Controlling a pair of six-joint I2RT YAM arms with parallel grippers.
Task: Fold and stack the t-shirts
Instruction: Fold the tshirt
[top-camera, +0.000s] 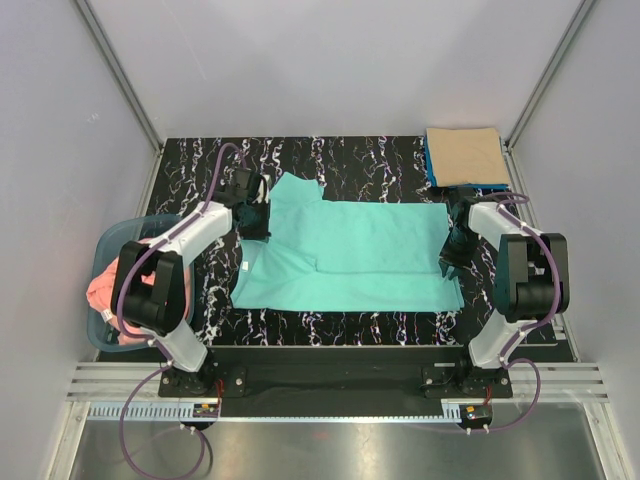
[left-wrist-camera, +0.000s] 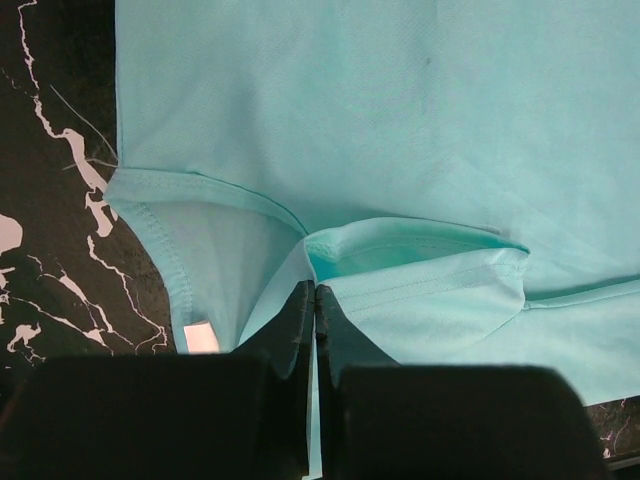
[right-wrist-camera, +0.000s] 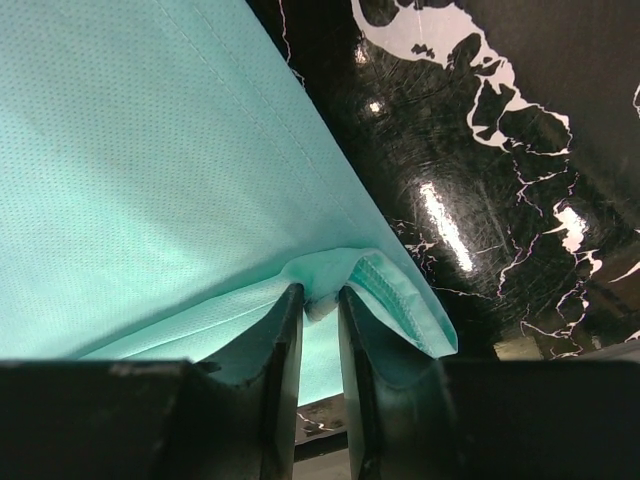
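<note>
Tag (left-wrist-camera: 200, 337): small, white, at the edge of the turquoise-green t-shirt (top-camera: 360, 250), writing not legible. The shirt lies spread on the table (top-camera: 190, 165); my left gripper (left-wrist-camera: 315, 300) pinches a fold, and my right gripper (right-wrist-camera: 320, 300) is part open around the cloth at the opposite end. Tan-beige t-shirt (top-camera: 463, 155) lies folded on blue t-shirt (top-camera: 431, 172) at the far right corner; salmon pink t-shirt (top-camera: 105, 290) sits in the basket (top-camera: 100, 335) at left.

Left tool (left-wrist-camera: 315, 292), right tool (right-wrist-camera: 320, 295): pinched, part open.
</note>
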